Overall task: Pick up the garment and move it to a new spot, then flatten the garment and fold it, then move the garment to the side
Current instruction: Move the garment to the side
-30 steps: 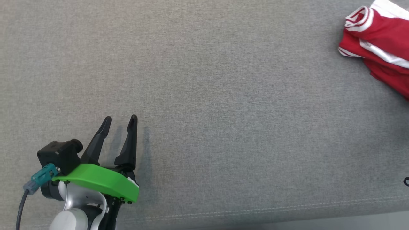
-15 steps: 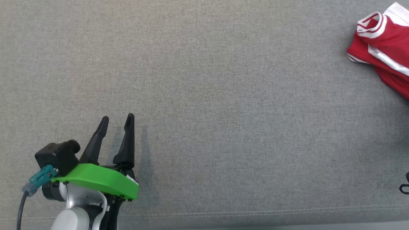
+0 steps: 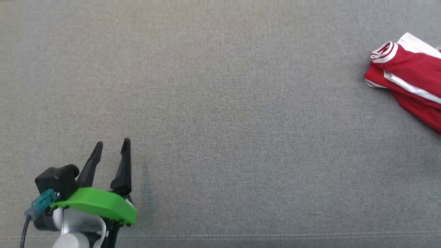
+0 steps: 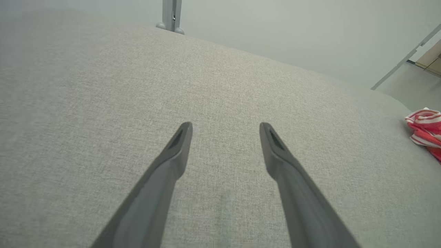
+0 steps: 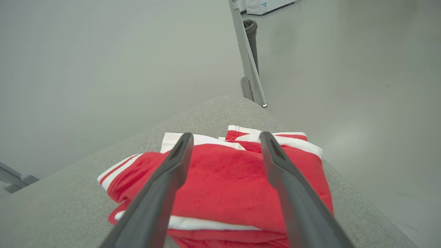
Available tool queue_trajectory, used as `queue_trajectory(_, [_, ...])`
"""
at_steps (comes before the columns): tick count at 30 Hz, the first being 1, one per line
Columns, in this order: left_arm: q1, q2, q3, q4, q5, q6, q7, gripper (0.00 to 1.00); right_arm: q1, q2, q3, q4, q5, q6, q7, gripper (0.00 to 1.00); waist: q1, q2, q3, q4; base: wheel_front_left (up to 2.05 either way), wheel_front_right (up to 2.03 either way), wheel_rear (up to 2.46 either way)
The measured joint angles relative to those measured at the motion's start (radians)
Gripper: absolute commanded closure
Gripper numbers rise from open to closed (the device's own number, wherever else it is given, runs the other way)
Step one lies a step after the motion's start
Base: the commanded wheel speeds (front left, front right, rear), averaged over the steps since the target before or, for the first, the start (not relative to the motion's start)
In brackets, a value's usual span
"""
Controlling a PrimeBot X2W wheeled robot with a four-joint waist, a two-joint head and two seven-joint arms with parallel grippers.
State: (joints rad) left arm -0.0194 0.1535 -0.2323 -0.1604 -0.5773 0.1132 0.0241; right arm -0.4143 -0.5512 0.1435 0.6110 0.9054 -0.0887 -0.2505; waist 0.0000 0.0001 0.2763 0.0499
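Presently we find left gripper [image 3: 112, 142] spread, empty, near left; right gripper [image 5: 225, 134] spread, pointing at the folded red garment [image 3: 410, 72], far right.

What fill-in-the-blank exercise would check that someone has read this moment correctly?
1. In the head view, the crumpled red garment with white stripes lies at the far ____ edge.
2. The left tool is above the grey woven fabric surface with its jaws ____.
3. In the right wrist view, the right tool, jaws apart, is aimed at the ____.
Missing words: right; open; garment.
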Motion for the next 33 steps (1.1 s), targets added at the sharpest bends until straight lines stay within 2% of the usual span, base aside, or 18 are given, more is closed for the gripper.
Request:
queue_trajectory(7, [0.051, 0.054, 0.005, 0.049, 0.064, -0.009, -0.044, 0.0, 0.066, -0.006, 0.009, -0.096, -0.093, -0.003, -0.001, 0.0, 0.0, 0.0, -0.088, 0.01, 0.0, 0.0, 0.0])
queue_trajectory(14, [0.105, 0.092, -0.007, 0.09, 0.119, -0.017, -0.08, 0.0, 0.186, 0.052, 0.079, -0.156, -0.165, -0.01, -0.001, 0.0, 0.0, 0.0, -0.194, 0.018, 0.0, 0.0, 0.0])
queue_trajectory(17, [0.111, 0.091, -0.026, 0.091, 0.12, -0.026, -0.089, 0.0, 0.262, 0.069, 0.107, -0.16, -0.182, -0.016, -0.001, 0.0, 0.0, 0.0, -0.231, 0.022, 0.0, 0.0, 0.0])
queue_trajectory(21, [0.129, 0.09, -0.023, 0.09, 0.12, -0.027, -0.106, 0.0, 0.324, 0.07, 0.151, -0.185, -0.261, -0.02, -0.001, 0.0, 0.0, 0.0, -0.272, 0.03, 0.0, 0.0, 0.0])
queue_trajectory(33, [0.153, 0.084, -0.031, 0.113, 0.119, -0.043, -0.128, 0.0, 0.415, 0.106, 0.167, -0.279, -0.362, -0.035, -0.001, 0.0, 0.0, 0.0, -0.336, 0.068, 0.0, 0.0, 0.0])
